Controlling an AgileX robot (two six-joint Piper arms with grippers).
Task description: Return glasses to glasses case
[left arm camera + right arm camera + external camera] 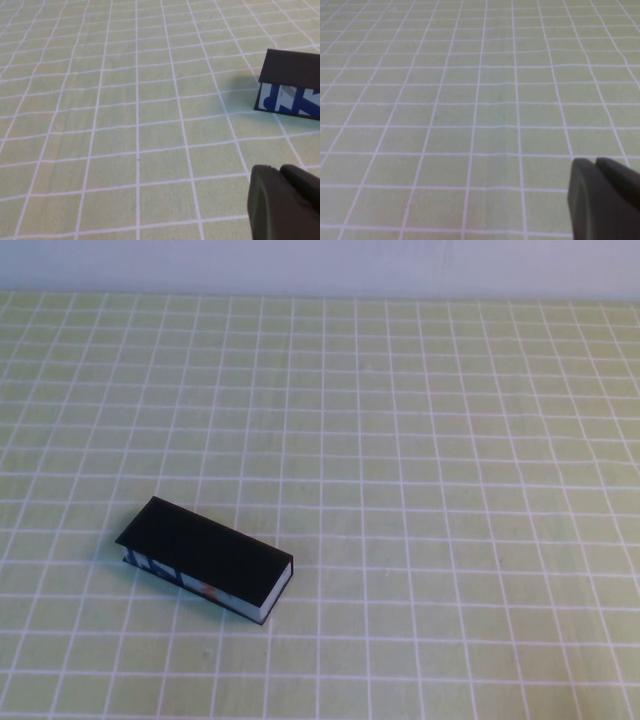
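Right jaws (605,200) shut; left jaws (285,200) near glasses case (205,558).

A green cloth (420,440) with thin white lines covers the bench. The lines cross and make many little squares all over it. The cloth lies mostly flat, with a few soft wrinkles. At the far edge there is a pale, plain wall (320,265).

Green white-gridded tablecloth (420,440), pale wall (320,265)
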